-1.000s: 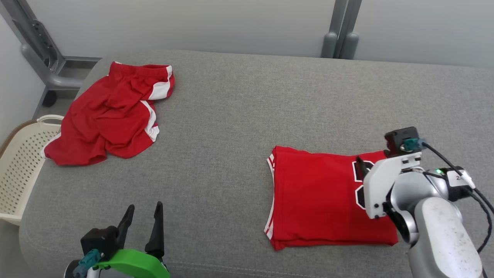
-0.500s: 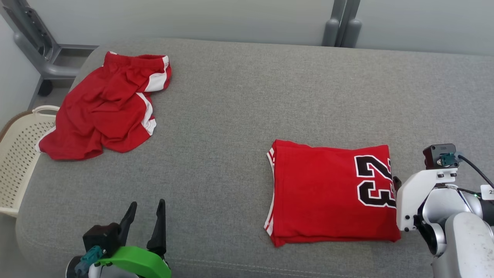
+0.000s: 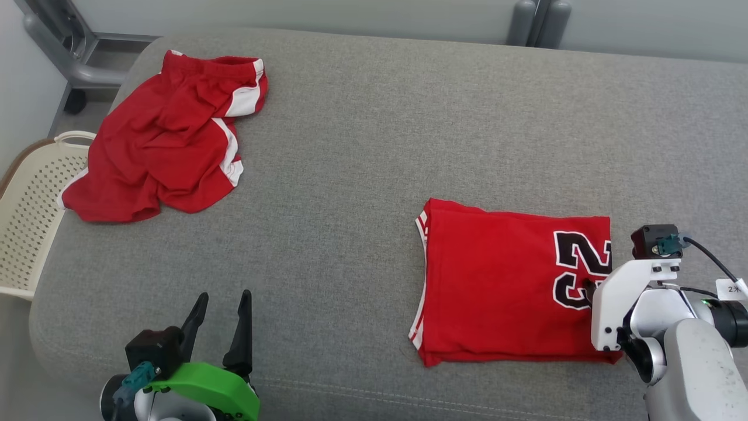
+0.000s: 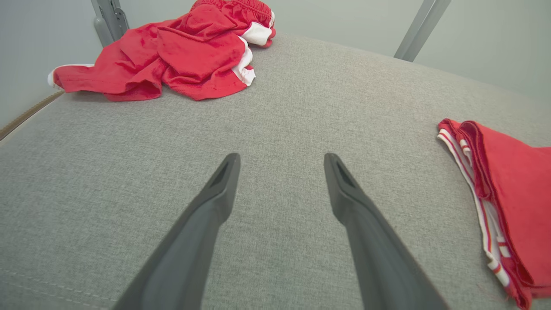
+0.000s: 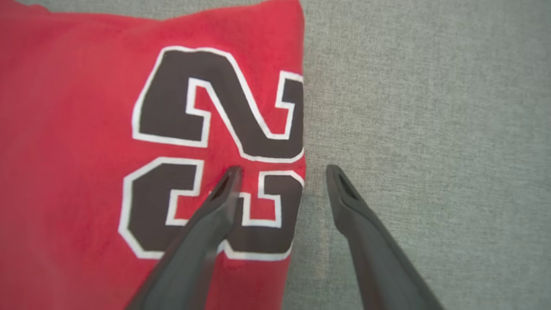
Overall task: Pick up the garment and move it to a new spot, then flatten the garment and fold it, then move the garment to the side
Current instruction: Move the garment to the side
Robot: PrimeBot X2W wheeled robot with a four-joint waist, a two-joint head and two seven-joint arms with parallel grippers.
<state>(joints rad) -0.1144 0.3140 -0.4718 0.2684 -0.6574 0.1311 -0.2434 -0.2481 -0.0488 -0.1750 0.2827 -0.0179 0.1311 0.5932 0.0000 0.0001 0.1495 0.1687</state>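
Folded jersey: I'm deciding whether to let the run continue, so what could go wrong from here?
1. The right gripper is open astride the folded jersey's edge; closing there may pinch only the top layers, and the fold could open when lifted.
2. A one-sided grasp could let the stacked striped edges splay when dragged.

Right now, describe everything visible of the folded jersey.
The jersey is red, soft-looking fabric with a black 23 outlined in white and striped white trim along its left edge. It lies flat on the grey cushion, folded into a layered rectangle. The open right hand straddles its right edge, one finger over the number.
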